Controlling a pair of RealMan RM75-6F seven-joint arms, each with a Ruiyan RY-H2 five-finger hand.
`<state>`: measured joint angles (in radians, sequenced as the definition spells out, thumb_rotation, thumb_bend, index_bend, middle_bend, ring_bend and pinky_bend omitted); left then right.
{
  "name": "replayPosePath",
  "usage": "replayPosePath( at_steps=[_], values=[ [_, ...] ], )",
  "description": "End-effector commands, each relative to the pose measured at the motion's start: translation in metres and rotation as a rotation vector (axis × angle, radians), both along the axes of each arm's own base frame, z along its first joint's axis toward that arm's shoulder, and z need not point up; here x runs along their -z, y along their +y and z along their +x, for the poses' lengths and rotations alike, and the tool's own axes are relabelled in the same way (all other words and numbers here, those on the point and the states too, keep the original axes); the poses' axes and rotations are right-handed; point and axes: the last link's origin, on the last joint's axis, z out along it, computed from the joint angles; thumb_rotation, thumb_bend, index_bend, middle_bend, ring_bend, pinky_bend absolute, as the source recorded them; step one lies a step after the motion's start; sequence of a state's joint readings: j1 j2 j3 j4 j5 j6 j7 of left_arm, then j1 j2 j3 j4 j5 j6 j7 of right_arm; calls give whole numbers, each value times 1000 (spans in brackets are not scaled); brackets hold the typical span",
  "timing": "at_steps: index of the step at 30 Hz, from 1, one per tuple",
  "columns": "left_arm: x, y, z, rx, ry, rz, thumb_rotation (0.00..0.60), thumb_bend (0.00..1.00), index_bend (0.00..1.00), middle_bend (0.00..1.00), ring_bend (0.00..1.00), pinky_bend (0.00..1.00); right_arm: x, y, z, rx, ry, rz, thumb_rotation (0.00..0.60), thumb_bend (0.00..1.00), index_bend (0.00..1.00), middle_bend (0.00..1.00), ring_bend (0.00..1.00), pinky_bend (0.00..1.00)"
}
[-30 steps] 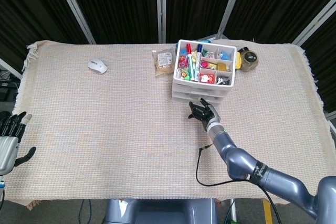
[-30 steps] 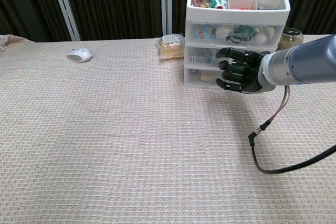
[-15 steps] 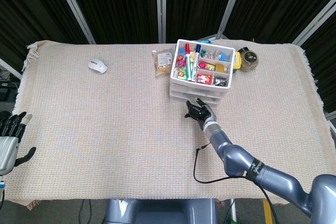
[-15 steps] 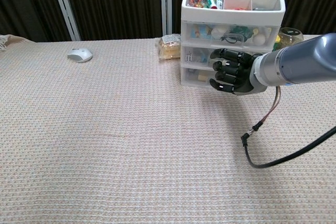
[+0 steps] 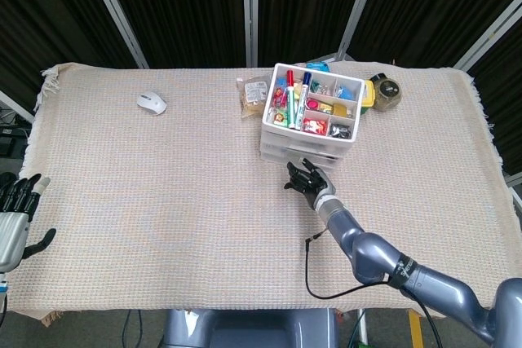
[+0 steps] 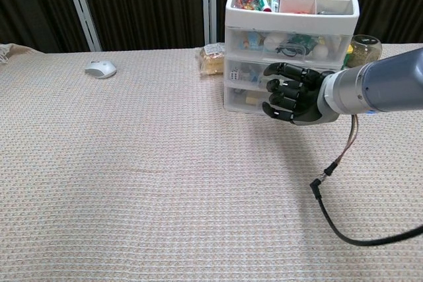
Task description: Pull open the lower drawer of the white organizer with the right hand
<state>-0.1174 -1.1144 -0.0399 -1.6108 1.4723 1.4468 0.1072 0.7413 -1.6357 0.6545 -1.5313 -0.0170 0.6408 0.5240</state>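
Right robot hand [image 6: 291, 95], fingers curled against the lower drawer [image 6: 254, 98] of the white organizer [image 5: 308, 116] near the worktop's [image 5: 163, 185] far edge; grasp indiscernible. Left robot hand [image 5: 15, 222] released.

even, bright overhead light; both views sharp.
the beige woven tablecloth [image 5: 163, 169] is evenly lit, with a soft shadow under the white plastic drawer organizer [image 6: 291, 51]. the black curtain backdrop [image 5: 179, 6] stays dark. no glare; slight bending toward the head view's edges.

Right hand [image 5: 308, 178] just before white organizer [image 5: 307, 115]; mouse [image 5: 151, 103] far off; left hand [image 5: 14, 219] past table edge, fingers apart.
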Motion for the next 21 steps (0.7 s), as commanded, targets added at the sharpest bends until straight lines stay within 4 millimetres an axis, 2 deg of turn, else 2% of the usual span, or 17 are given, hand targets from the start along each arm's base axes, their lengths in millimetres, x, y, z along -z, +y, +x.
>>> replayPosePath(
  at_steps=[1, 11, 21],
  values=[
    [0, 0, 0, 0, 0, 1, 600, 321, 0, 0, 0, 0, -1, 3, -2, -4, 0, 2, 600, 380, 357, 802, 842, 626],
    [0, 0, 0, -1, 2, 0, 600, 321, 0, 0, 0, 0, -5, 24, -4, -43, -1, 20, 600, 380, 357, 795, 842, 621],
    [0, 0, 0, -3, 6, 3, 600, 321, 0, 0, 0, 0, -17, 38, -10, -71, -11, 11, 600, 380, 364, 796, 842, 620]
  ],
)
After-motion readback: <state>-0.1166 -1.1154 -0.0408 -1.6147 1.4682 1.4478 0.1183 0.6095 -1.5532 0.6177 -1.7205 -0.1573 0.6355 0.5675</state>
